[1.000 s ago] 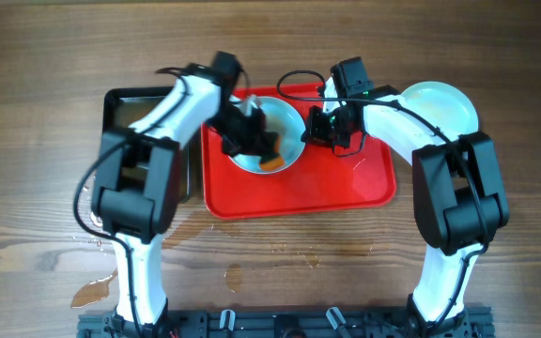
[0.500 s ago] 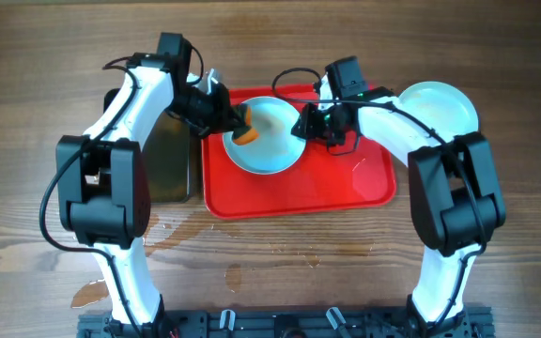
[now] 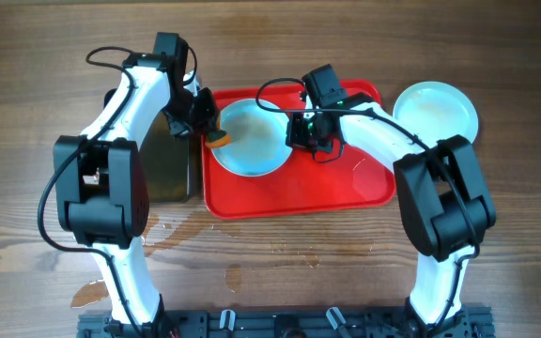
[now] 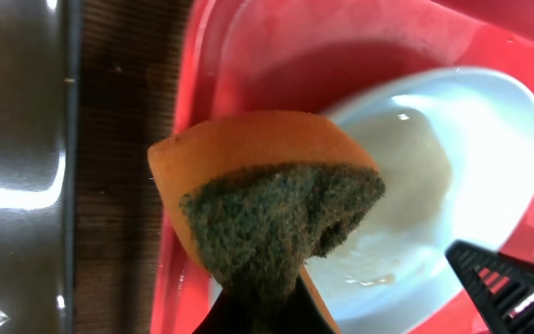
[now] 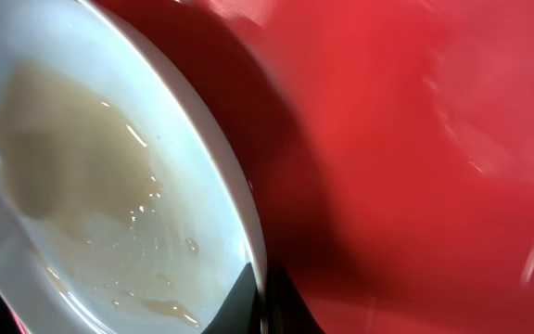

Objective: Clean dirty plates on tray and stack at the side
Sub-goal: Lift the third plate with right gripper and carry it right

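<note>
Currently, plate [image 3: 252, 141]: on red tray [image 3: 346, 188], left half; cloudy film inside.
Right gripper [image 3: 304, 139]: pinched on the plate's right rim.
Left gripper [image 3: 207, 130]: clamping sponge [image 4: 267, 195], now withdrawn from plate centre to tray's left edge.
Finding: scrub pass likely over; stacking beside second plate [image 3: 437, 113] pending.

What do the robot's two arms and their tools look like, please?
Both the left arm and the right arm have smooth white links joined by bulky black joint housings. Thin black cables loop out near each wrist. The left tool and right tool are black, and a small green light glows at the right wrist.
</note>
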`<state>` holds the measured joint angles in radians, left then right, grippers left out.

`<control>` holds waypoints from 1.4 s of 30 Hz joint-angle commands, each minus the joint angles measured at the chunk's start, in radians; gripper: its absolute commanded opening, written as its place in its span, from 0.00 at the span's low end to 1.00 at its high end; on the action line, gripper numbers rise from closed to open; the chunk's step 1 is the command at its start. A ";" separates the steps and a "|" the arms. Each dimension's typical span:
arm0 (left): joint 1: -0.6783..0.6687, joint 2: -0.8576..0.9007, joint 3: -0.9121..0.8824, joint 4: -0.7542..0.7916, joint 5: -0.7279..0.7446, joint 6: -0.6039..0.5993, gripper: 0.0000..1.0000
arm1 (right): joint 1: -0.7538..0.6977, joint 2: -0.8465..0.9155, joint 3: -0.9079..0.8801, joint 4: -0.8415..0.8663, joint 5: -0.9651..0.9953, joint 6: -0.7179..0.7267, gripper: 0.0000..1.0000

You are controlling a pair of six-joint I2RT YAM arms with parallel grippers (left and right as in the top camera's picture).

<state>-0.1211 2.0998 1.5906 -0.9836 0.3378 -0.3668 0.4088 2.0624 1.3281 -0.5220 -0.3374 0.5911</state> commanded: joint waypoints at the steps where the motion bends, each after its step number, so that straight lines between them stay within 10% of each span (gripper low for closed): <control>1: 0.008 -0.026 0.014 -0.002 -0.029 0.016 0.04 | -0.036 -0.083 -0.013 -0.084 0.124 0.006 0.04; 16: 0.007 -0.026 0.014 -0.001 -0.029 0.016 0.04 | -0.034 -0.462 -0.013 -0.345 0.831 -0.093 0.04; 27: 0.007 -0.026 0.014 0.000 -0.029 0.016 0.04 | 0.256 -0.516 -0.013 -0.449 1.480 -0.095 0.04; 42: 0.007 -0.026 0.014 -0.001 -0.029 0.016 0.04 | 0.449 -0.516 -0.013 -0.396 1.858 -0.206 0.04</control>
<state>-0.1200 2.0998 1.5906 -0.9840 0.3180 -0.3668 0.8532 1.5688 1.3128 -0.9321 1.4414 0.4129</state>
